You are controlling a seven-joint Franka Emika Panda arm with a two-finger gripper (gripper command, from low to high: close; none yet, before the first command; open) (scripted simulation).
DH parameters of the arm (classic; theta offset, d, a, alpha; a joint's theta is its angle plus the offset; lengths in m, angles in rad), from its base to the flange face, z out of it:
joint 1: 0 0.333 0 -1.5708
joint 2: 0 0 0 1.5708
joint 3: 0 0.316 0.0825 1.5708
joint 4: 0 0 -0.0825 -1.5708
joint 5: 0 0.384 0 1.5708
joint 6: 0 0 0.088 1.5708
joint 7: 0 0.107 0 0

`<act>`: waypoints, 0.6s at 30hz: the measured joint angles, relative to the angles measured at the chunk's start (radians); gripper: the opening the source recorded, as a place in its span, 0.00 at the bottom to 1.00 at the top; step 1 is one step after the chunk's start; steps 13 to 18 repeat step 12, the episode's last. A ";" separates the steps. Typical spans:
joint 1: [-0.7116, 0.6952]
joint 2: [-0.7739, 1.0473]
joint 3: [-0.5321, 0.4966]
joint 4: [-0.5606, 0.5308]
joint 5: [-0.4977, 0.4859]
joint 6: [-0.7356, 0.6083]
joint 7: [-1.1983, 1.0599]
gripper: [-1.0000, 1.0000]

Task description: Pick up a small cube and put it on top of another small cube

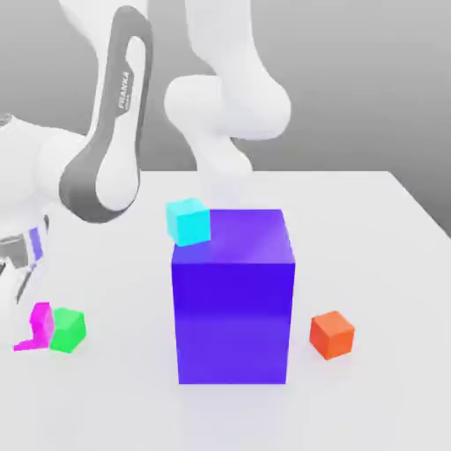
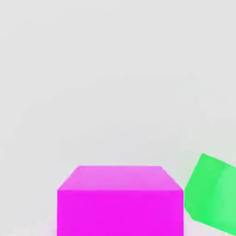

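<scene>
On the white surface (image 1: 370,264): one arm, five blocks.
Large blue-purple block (image 1: 232,299) centre; cyan cube (image 1: 188,220) at its upper corner; orange cube (image 1: 332,335) on the exterior view's right; green cube (image 1: 68,330) touching magenta cube (image 1: 40,324); tool closed, grip unconfirmed.

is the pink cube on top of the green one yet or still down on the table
Still on the table. In the exterior view the pink cube sits beside the green cube, not on it.

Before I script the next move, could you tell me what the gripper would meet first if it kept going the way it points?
Probably the magenta cube, which sits right ahead in the hand view; the green cube lies just beside that line.
</scene>
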 joint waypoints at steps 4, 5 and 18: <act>-0.055 -0.107 -0.018 -0.114 -0.061 0.010 0.125 0.00; -0.052 -0.087 -0.018 -0.121 -0.053 0.036 0.124 0.00; -0.064 0.071 0.018 -0.119 0.056 0.188 0.053 1.00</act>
